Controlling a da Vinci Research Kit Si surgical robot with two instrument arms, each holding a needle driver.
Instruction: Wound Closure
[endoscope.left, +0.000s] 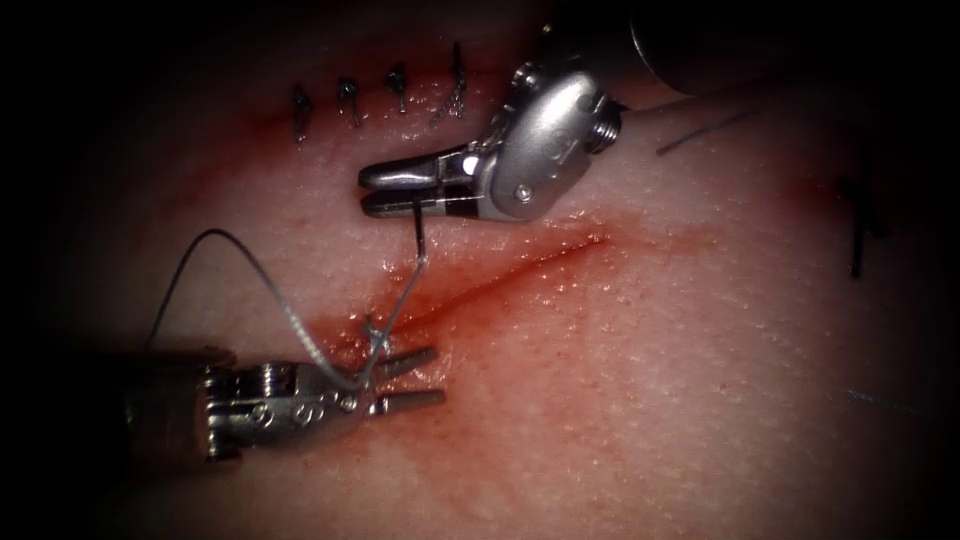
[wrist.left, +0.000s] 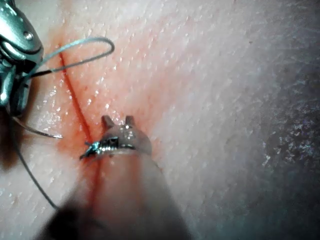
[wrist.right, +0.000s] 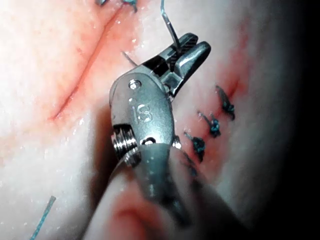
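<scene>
Holding: right tool (endoscope.left: 400, 190) clamps the needle (endoscope.left: 405, 300) just above the cut (endoscope.left: 500, 285), jaws closed on it.
Left tool: (endoscope.left: 410, 378) jaws part open at the cut's left end, thread crossing at their base; gripping nothing I can see.
Knot: (endoscope.left: 375, 335) sits on the cut just beside the left jaws.
Loop: slack thread arcs left of the cut over the left tool.
Needle: in the right tool's jaws.
Risk: I'd say a hard pull could tear the tissue (endoscope.left: 650, 400) or snap thread at the needle.
Risk two: open jaws may snag the loop.
Stitches: (endoscope.left: 350, 100) finished row above.
</scene>
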